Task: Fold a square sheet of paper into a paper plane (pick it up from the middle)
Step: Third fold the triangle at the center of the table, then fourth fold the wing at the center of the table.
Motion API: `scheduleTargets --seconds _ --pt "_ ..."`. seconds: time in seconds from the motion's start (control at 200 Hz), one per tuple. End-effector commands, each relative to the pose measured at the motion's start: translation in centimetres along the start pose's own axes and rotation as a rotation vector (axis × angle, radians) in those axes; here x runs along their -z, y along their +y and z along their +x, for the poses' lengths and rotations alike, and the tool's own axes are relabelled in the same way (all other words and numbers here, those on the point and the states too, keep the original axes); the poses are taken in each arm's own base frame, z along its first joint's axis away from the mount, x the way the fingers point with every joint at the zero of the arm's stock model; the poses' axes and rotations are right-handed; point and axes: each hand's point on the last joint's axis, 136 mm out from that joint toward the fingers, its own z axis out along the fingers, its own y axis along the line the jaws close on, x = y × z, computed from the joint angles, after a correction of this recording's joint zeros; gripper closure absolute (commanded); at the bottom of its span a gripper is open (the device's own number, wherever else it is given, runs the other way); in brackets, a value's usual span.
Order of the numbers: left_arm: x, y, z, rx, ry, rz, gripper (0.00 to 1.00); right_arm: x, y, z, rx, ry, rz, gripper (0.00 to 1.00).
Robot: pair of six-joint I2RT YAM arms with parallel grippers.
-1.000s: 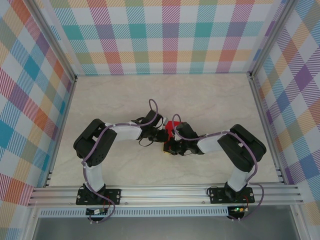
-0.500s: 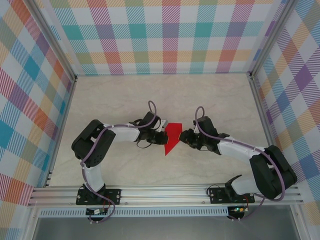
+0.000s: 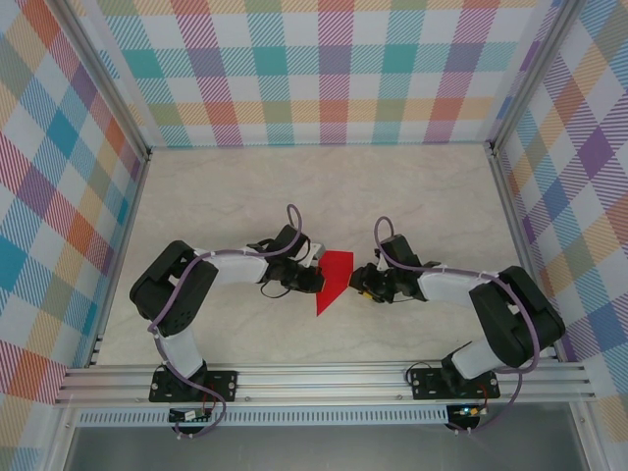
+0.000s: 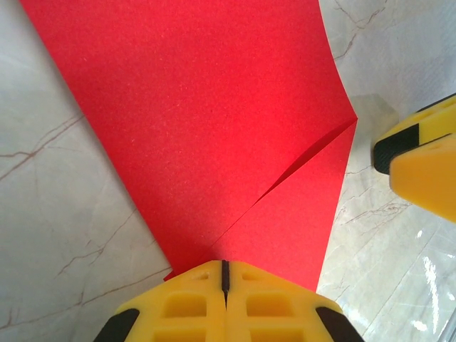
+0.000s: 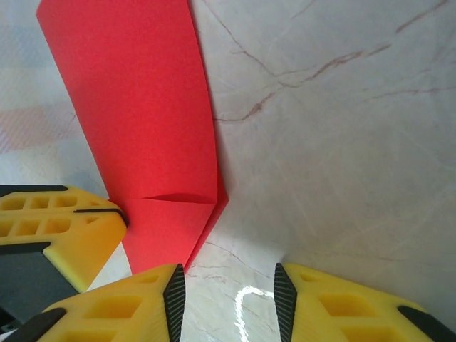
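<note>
**Paper position.** The red sheet of paper [image 3: 336, 275] sits at the centre of the tabletop [image 3: 245, 196], between the two claws. It is folded into an angular shape, with a broad edge toward the far wall and a narrow point toward the near frame rail [image 3: 324, 378]. In the left wrist view the sheet [image 4: 214, 121] shows an overlapping flap. The flap's free edge runs from the claw tips out to the right-hand corner. Whether the sheet lies flat or is slightly raised cannot be told.

**Left claw.** The left claw [image 3: 312, 279] is closed on the left edge of the sheet. Its yellow fingers meet with no gap [image 4: 224, 274], and the paper comes out from between them.

**Right claw.** The right claw [image 3: 361, 285] stands just beside the sheet's right edge, parted to a moderate width and holding nothing. Bare marble shows between its fingers [image 5: 229, 288]. The lower corner of the sheet [image 5: 135, 121] ends close to its left finger.

**Clearance.** Bare tabletop surrounds the sheet on every side. The plaid walls [image 3: 334, 69] are well apart from both claws
</note>
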Motion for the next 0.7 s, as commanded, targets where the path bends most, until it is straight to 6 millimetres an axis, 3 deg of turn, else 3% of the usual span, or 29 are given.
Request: scheduleTargets --seconds 0.0,0.26,0.695 --pt "0.0 1.5 3.1 0.037 0.100 -0.063 0.97 0.0 2.4 -1.1 0.033 -0.017 -0.080 0.60" --pt "-0.1 1.7 3.3 0.041 0.105 -0.067 0.96 -0.5 3.4 -1.7 0.034 -0.007 -0.109 0.62" --pt "-0.1 2.0 3.5 0.038 0.109 -0.079 0.96 -1.0 2.2 -2.3 -0.045 -0.046 -0.070 0.62"
